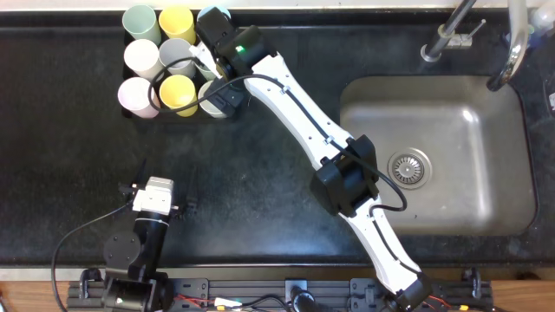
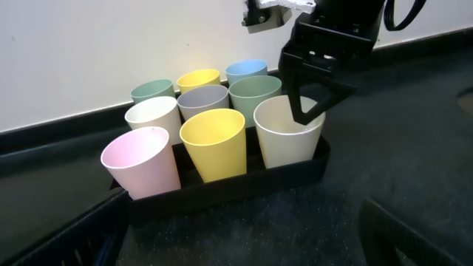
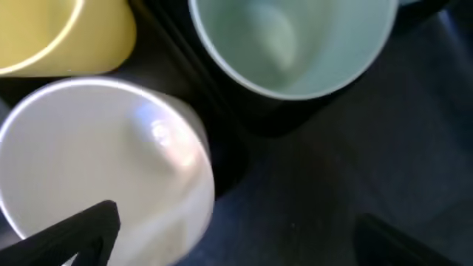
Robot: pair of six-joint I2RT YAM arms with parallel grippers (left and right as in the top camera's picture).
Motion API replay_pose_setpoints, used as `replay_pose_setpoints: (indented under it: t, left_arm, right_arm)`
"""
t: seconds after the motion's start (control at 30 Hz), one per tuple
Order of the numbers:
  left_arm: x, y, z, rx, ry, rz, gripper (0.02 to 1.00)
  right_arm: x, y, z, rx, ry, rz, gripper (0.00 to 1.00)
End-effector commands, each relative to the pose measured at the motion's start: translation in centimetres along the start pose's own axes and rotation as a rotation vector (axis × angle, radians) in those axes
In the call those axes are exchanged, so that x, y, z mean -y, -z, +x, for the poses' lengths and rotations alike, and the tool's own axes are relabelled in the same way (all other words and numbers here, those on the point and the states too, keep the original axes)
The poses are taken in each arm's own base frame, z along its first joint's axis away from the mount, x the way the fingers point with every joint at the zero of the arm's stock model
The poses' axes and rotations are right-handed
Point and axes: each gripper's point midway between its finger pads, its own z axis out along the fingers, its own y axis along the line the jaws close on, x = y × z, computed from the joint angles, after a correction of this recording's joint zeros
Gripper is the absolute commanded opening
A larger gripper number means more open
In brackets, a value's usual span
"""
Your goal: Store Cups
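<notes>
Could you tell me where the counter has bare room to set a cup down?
Open counter lies between the left arm and the right arm, and another patch between the tray and the left arm. The tray is crowded and full, with the right gripper at the cream cup.

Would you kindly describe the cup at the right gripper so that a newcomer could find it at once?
Left of the sink, a black tray of nine cups stands at the counter's back edge. The cream cup fills the tray's corner nearest both the sink and the arms, next to a yellow cup. It alone has a finger of the right gripper over its mouth.
</notes>
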Motion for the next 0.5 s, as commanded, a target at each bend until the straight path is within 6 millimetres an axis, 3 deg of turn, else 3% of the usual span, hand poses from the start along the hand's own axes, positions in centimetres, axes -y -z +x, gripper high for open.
replay_pose_setpoints:
  t: [0.03, 0.17, 0.33, 0.4, 0.5]
  left_arm:
    - [-0.1, 0.1, 0.0, 0.003, -0.014, -0.006, 1.000]
    - [-0.1, 0.1, 0.0, 0.003, -0.014, -0.006, 1.000]
    - [-0.1, 0.1, 0.0, 0.003, -0.014, -0.006, 1.000]
    - [-0.1, 0.1, 0.0, 0.003, -0.014, -0.006, 0.998]
    - [-0.1, 0.1, 0.0, 0.003, -0.014, -0.006, 1.000]
  right_arm:
    - [2.1, 2.4, -1.7, 0.073, -0.036, 0.107, 0.996]
    - [4.5, 6.9, -3.6, 0.193, -0.108, 0.150, 0.996]
    - [8.9, 14.8, -4.2, 0.341, -0.199, 0.237, 0.998]
    - [10.8, 18.1, -2.9, 0.369, -0.263, 0.275, 0.998]
    - [12.8, 21.0, 2.0, 0.288, -0.371, 0.279, 0.998]
